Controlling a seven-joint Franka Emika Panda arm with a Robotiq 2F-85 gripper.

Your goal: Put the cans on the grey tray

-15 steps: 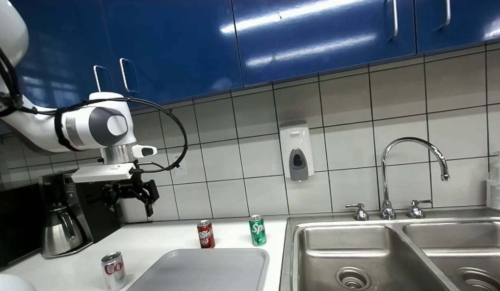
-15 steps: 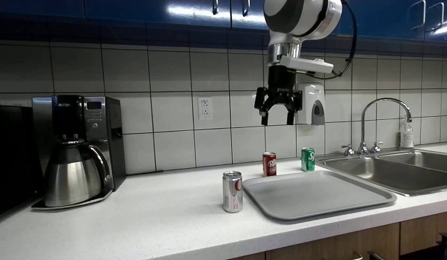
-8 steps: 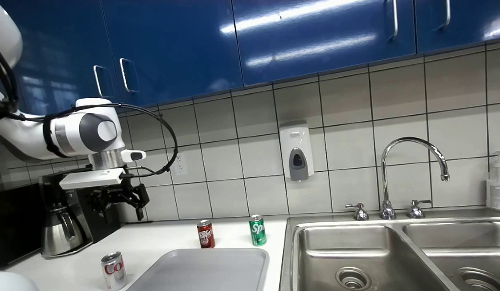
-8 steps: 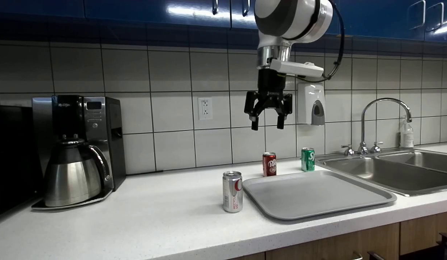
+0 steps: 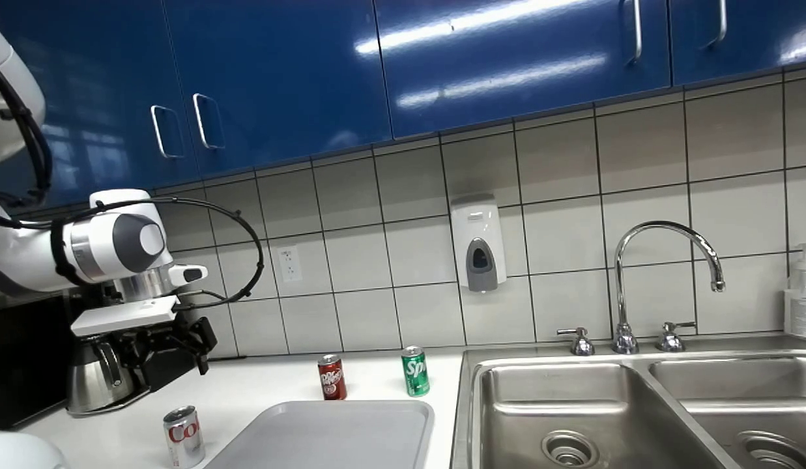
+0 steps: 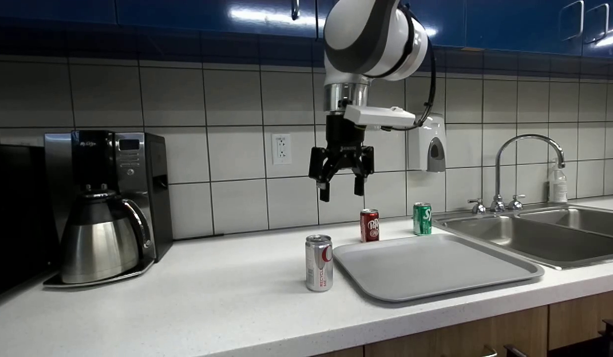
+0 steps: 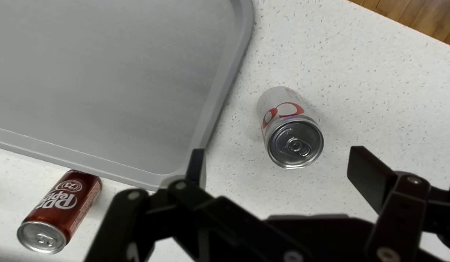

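Tool (image 6: 342, 191) spread wide above counter (image 6: 212, 297), silver can (image 6: 319, 264) apart from rim of grey tray (image 6: 435, 267)

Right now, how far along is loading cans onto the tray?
Done: none; no can is on the grey tray. In hand: nothing gripped; the open pincer hangs above the counter, facing the silver Coke can in the wrist view, probably the first pick. Left: that one, the Dr Pepper can and the Sprite can, all upright on the counter.
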